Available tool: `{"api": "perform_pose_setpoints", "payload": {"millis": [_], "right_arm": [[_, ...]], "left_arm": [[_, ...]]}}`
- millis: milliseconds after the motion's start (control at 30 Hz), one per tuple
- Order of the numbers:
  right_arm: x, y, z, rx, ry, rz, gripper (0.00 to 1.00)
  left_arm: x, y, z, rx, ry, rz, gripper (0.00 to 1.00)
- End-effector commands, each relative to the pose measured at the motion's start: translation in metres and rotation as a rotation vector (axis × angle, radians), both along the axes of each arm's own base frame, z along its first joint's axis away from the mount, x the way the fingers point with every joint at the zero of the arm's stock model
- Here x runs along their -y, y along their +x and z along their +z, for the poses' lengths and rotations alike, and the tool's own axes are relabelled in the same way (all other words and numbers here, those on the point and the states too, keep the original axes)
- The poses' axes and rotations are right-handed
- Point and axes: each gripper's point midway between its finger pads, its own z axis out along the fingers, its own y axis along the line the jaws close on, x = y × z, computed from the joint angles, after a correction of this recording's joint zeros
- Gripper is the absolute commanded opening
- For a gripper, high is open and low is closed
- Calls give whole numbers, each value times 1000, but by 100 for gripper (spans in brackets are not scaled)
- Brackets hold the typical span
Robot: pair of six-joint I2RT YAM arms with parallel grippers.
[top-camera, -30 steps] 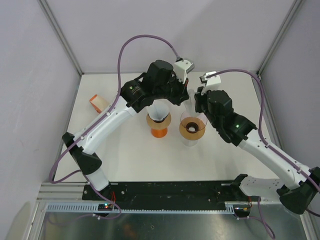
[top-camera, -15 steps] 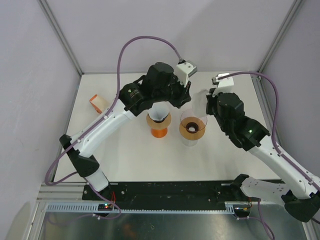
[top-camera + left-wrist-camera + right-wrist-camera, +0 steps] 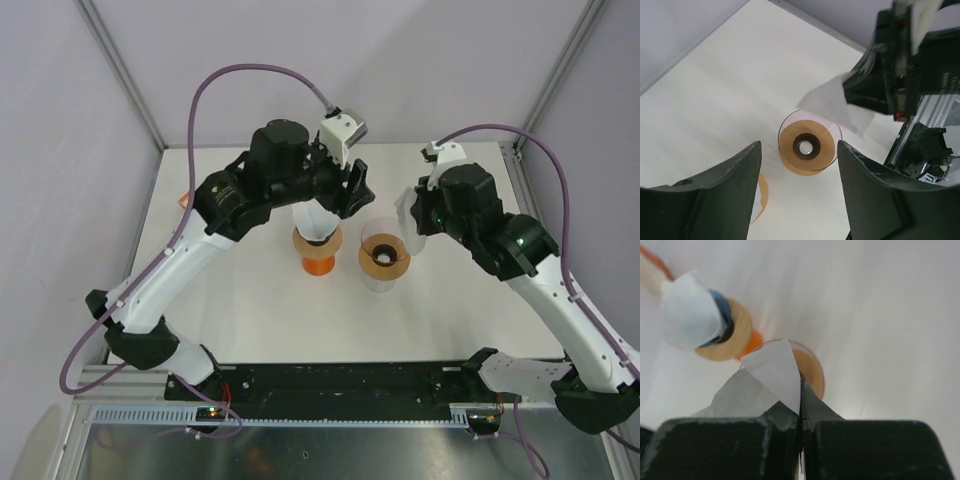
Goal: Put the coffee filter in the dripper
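- Coffee filter (image 3: 772, 375): thin white paper, folded flat into a wedge, slightly see-through, greyer on the lower layer.
- Clamped at its narrower part by the right gripper (image 3: 800, 412), fingers pressed together on the paper.
- Held in the air just beside and above the glass dripper (image 3: 384, 257), near its far right rim in the top view; not inside it.
- Long axis runs from the fingers out to the broad free edge; edge faces away from the gripper, toward the dripper.
- Dripper: clear wall, brown collar, dark centre hole, upright on the white table (image 3: 260, 300).
- Left gripper (image 3: 798, 155): fingers spread wide, holding nothing, above the dripper.
- Orange stand (image 3: 318, 262) with a white cone, just left of the dripper.
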Motion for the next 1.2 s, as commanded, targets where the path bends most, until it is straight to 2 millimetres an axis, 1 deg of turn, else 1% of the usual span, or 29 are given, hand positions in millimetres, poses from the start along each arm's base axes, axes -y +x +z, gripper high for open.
{"api": "perform_pose_setpoints", "payload": {"millis": [0, 100, 267, 400, 533, 700, 867, 1000, 1167], "right_arm": [[-31, -22, -27, -228, 23, 153, 0], [-37, -23, -44, -314, -14, 175, 0], [-38, -20, -52, -372, -46, 167, 0], [-37, -17, -64, -423, -84, 158, 0], [-37, -8, -77, -463, -112, 147, 0], [-40, 0, -89, -500, -119, 153, 0], [-48, 5, -89, -500, -104, 170, 0], [-51, 6, -84, -485, -82, 183, 0], [-51, 7, -74, -455, -62, 184, 0]], "left_arm": [[-12, -2, 10, 29, -13, 0, 67], [-14, 2, -1, -2, -5, 3, 69], [-13, 8, -21, -59, 15, 0, 68], [-6, 9, -36, -101, 31, -18, 68], [2, 8, -54, -155, 47, -42, 67], [12, 6, -72, -219, 59, -71, 70], [21, 8, -91, -273, 81, -78, 73], [24, 18, -109, -300, 111, -43, 70], [22, 39, -111, -256, 138, 44, 65]]}}
